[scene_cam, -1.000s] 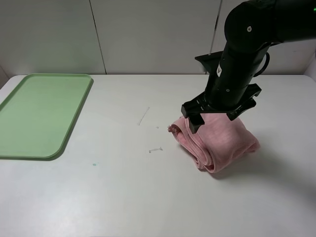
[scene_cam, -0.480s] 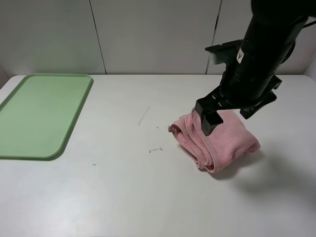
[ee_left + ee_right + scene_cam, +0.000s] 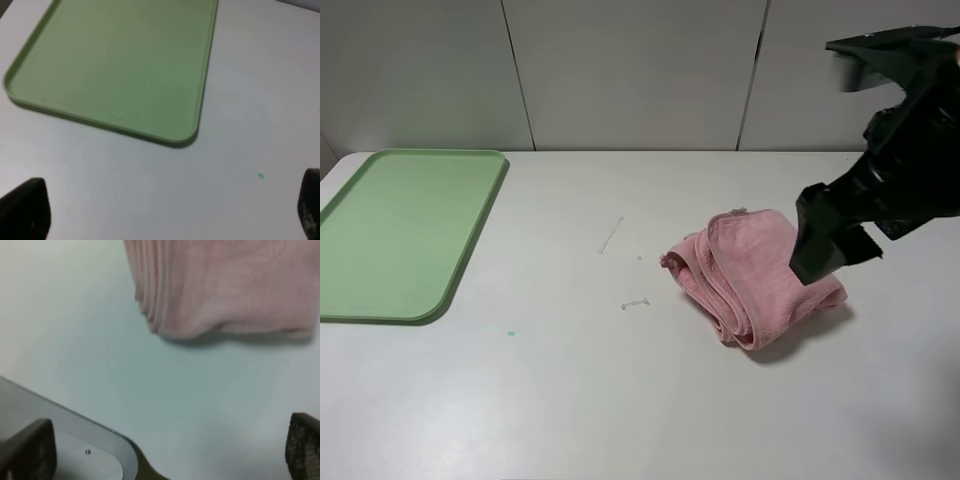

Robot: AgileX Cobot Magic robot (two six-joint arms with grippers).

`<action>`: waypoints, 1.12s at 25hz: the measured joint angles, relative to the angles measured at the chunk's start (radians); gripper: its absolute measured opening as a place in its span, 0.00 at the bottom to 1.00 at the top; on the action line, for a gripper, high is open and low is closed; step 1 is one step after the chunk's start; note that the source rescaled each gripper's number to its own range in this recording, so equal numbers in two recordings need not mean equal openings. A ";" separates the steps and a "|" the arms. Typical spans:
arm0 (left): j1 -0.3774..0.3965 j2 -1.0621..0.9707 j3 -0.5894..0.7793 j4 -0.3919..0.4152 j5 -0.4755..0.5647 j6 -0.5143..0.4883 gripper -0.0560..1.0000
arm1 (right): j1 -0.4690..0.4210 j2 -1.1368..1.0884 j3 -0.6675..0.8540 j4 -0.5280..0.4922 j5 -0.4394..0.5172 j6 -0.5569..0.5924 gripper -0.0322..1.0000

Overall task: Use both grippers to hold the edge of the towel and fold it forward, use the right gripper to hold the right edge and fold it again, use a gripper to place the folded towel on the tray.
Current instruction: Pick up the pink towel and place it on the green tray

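The dusty-pink towel (image 3: 752, 278) lies folded into a thick bundle on the white table, right of centre. It also shows in the right wrist view (image 3: 225, 285), with stacked layers along one side. My right gripper (image 3: 830, 250) hangs open and empty over the towel's right end, apart from it; in its wrist view (image 3: 165, 447) the fingertips (image 3: 27, 450) stand wide apart over bare table. The light-green tray (image 3: 400, 230) lies empty at the far left. My left gripper (image 3: 167, 210) is open and empty above the table near the tray (image 3: 125, 65); it is out of the exterior view.
Small pale marks (image 3: 611, 235) (image 3: 635, 303) and a green speck (image 3: 510, 332) lie on the table between tray and towel. A rounded grey part with a screw shows in the right wrist view. A panelled wall (image 3: 620, 70) stands behind the table.
My right arm has drawn back to the right from over the towel's left part. The towel has stayed put, and more of its top now shows.
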 joint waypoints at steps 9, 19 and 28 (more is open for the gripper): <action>0.000 0.000 0.000 0.000 0.000 0.000 1.00 | 0.000 -0.255 0.119 0.003 0.003 -0.003 1.00; 0.000 0.000 0.000 0.000 0.000 0.000 1.00 | 0.000 -0.554 0.241 0.005 0.005 -0.003 1.00; 0.000 0.000 0.000 0.000 0.000 0.000 1.00 | -0.169 -0.817 0.360 0.004 0.007 -0.003 1.00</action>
